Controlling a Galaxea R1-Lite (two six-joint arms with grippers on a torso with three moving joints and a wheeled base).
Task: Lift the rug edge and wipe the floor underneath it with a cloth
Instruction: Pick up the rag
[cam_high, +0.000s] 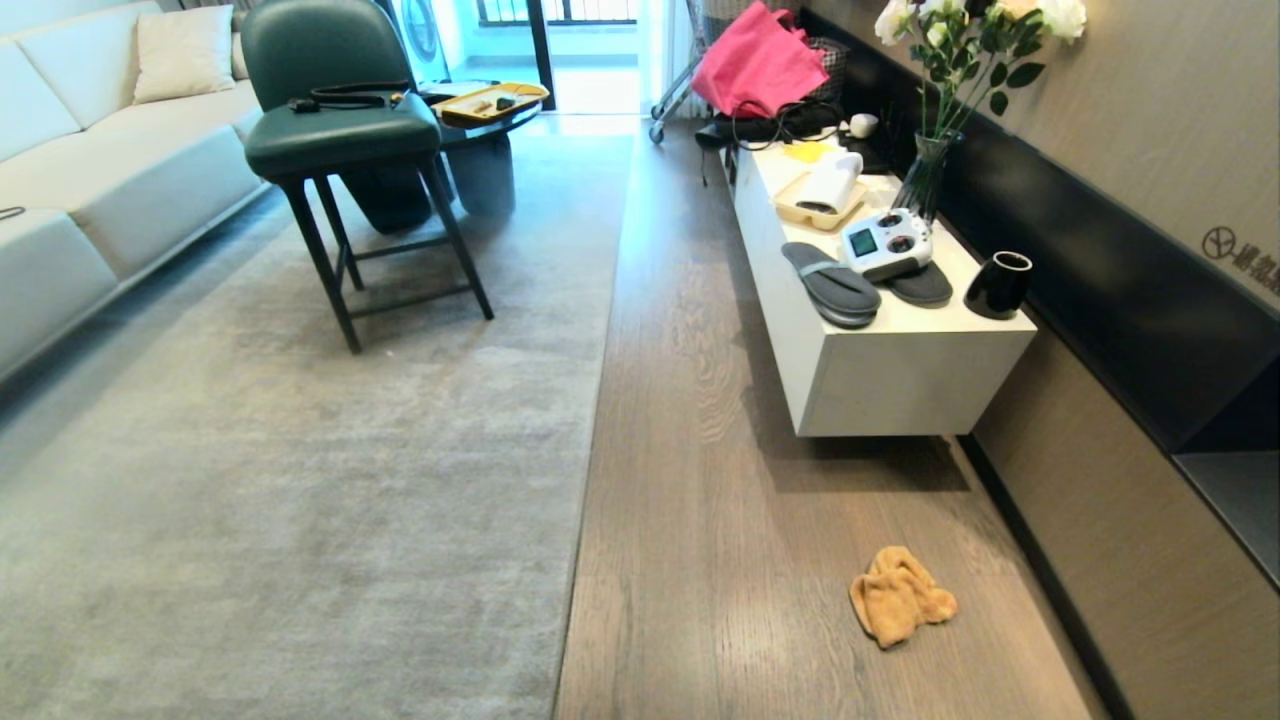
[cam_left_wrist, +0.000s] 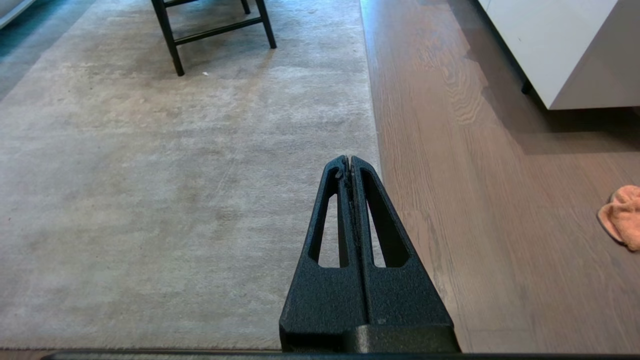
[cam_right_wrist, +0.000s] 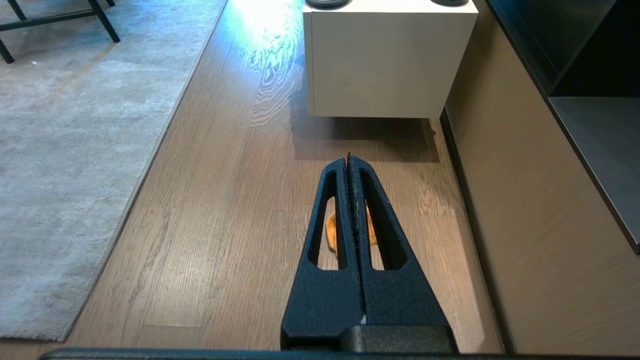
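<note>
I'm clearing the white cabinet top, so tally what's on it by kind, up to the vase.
Slippers: 2
Controller: 1
Mug: 1
Tray: 1
Vase: 1
Total: 6

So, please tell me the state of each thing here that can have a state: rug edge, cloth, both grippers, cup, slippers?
rug edge: flat on the floor, not lifted.
cloth: crumpled on the floor, not held.
left gripper: shut, empty, above the rug edge.
right gripper: shut, empty, above the cloth.
cup: upside down on the cabinet.
slippers: lying flat on the cabinet.
</note>
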